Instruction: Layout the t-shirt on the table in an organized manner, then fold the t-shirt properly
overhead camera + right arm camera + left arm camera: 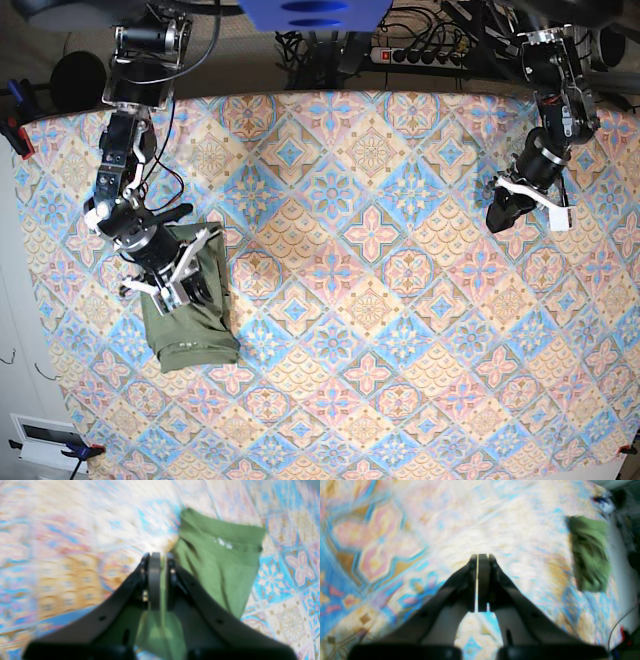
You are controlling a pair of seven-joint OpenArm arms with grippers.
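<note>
Olive cloth sits folded into a compact packet under the right gripper [190, 277], which comes first in the base view. This t-shirt [190, 325] lies on the table [370, 300] beneath and just ahead of that tool. In the right wrist view the jaws stand nearly together with green fabric showing between and behind them, but the gripper is above the packet, not pinching a layer of it. If it comes down and snags the cloth, the top fold may drag open and undo the neat stack; a sideways tug could also skew the packet.

Far across the table, the left gripper [503, 213] hangs with its jaws pressed together on nothing, the shirt well apart from it. It can't steady the fabric from there.
</note>
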